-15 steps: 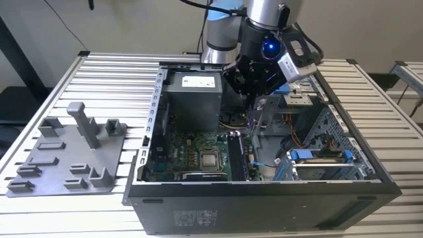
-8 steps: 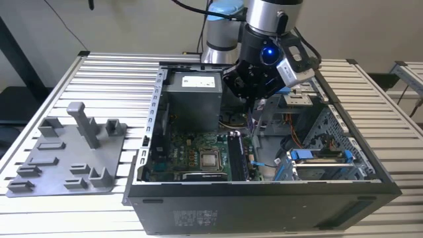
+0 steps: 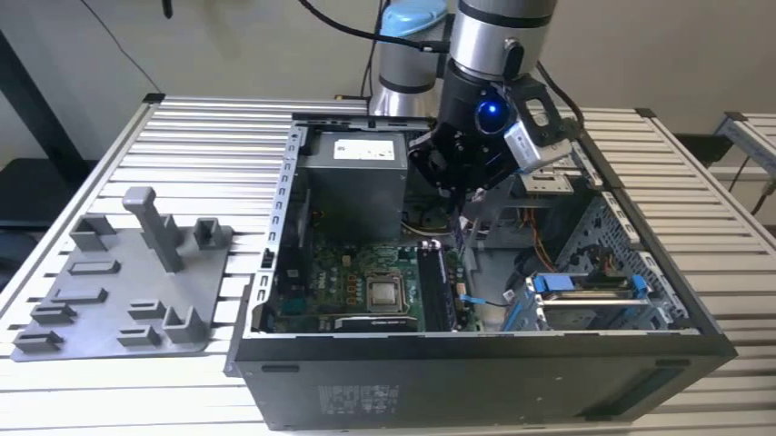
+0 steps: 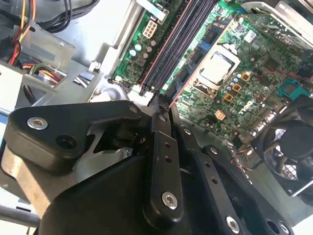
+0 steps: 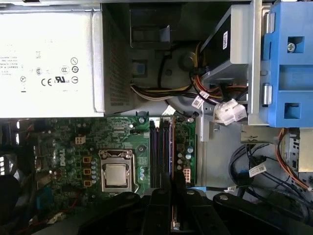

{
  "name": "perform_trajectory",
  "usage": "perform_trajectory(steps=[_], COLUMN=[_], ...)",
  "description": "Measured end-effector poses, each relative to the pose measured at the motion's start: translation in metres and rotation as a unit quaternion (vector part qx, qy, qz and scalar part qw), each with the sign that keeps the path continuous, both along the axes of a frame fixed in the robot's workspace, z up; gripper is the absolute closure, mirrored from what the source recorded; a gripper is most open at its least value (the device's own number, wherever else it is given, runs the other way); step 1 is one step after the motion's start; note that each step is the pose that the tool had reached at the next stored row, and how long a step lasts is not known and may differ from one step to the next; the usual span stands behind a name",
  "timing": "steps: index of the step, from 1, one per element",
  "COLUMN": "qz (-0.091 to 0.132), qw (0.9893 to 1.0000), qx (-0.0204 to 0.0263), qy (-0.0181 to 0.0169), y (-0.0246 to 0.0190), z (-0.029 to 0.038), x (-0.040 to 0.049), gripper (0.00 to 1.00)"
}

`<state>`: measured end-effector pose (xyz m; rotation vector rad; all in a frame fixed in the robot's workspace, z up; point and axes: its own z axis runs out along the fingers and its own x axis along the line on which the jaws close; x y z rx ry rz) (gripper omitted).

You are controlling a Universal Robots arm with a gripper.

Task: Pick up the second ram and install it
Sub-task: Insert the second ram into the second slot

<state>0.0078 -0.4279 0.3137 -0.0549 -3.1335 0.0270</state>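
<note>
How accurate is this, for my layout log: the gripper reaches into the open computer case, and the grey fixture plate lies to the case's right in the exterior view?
One slip: the exterior view shows the grey fixture plate at its left of the computer case, not right. The gripper reaches into the case.

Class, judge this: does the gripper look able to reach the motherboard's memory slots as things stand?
Probably yes. The case is open, the gripper hangs close above the memory slots, and only the memory module in its jaws lies between.
</note>
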Motion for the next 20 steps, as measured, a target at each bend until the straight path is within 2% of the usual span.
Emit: perform_trajectory(steps=[9, 20], qz=[0.000, 0.000], qw=[1.0000, 1.0000], qx=[-0.0007, -0.0008], qy=[0.0000, 0.0000], y=[0.0000, 0.0000], z=[-0.0150, -0.0264], x=[0.0000, 0.0000], gripper=[0.86, 0.86])
